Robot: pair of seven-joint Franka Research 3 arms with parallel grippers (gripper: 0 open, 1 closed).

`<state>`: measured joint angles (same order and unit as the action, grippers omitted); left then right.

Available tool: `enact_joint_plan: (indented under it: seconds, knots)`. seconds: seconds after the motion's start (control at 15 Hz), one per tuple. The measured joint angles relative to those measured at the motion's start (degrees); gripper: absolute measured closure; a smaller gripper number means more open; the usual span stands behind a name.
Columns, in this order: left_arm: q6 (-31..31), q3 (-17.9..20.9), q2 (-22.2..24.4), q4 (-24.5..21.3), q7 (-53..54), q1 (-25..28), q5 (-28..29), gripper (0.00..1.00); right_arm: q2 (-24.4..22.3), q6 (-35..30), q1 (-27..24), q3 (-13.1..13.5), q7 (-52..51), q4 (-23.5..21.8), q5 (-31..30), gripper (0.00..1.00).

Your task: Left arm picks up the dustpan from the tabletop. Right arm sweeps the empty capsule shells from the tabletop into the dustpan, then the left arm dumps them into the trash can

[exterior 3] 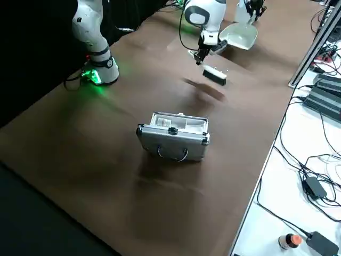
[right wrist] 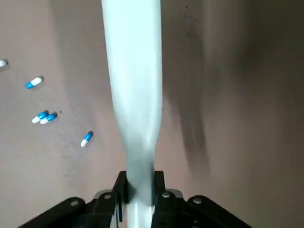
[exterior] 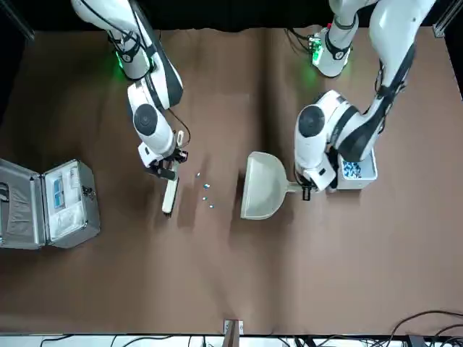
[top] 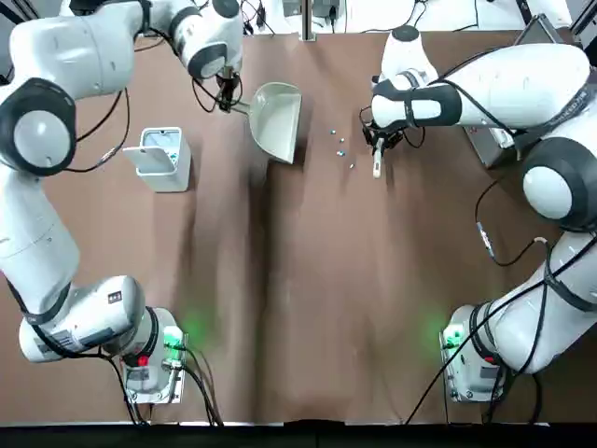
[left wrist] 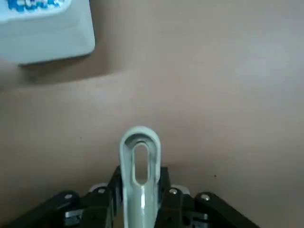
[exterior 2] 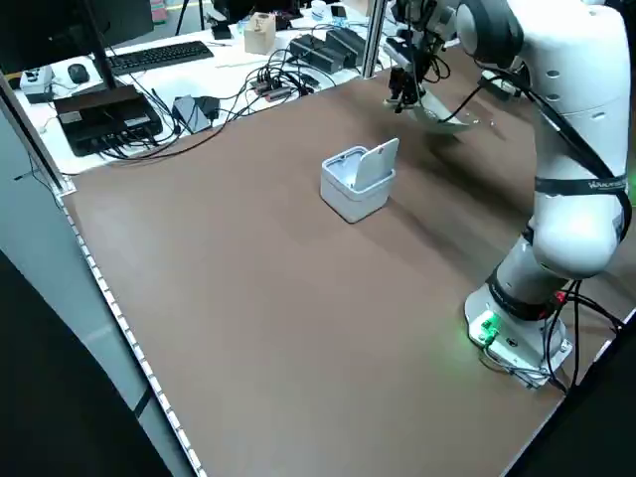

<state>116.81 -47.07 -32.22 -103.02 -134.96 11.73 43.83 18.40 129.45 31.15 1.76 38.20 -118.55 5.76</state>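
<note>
Left gripper (left wrist: 138,199) clamps dustpan (top: 277,121) handle; right gripper (right wrist: 140,190) apparently clamps brush (right wrist: 133,90).

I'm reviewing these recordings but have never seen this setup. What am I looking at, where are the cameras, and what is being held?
Two robot arms stand at a brown table. One camera looks from overhead, one from across the table, two from the sides, one from each wrist. The left tool is shut on the handle of the dustpan. The right tool is shut on a white brush. Blue-and-white capsule shells lie between brush and dustpan. The open trash can stands on the robot's left, a silver case on its right.
</note>
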Motion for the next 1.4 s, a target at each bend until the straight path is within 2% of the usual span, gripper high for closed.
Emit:
enact_joint_plan:
  seconds: [0.27,0.4,0.67,1.07,1.4]
  knots:
    - [-3.2,8.7,-3.87,5.62,-3.9,-12.87,0.1,0.67,2.33,-0.12,0.17,-0.23,-0.05,1.72,0.0,0.74]
    - [-4.86,10.21,-5.64,7.58,-5.11,-16.75,0.09,0.67,3.45,-0.13,0.24,-0.38,-0.05,2.49,0.0,0.74]
    - [-8.24,10.35,-7.68,10.0,-5.5,-19.81,0.09,0.67,4.61,-0.29,0.96,-0.66,0.0,2.7,0.03,0.74]
    - [-10.36,10.83,-10.04,12.68,-7.53,-22.2,-0.08,0.67,5.92,-0.27,5.13,-0.91,2.88,3.04,0.95,0.74]
    - [-11.04,17.7,-11.99,17.42,-9.1,-28.81,-0.52,0.67,7.75,-0.5,6.47,-0.91,5.55,5.61,1.28,0.74]
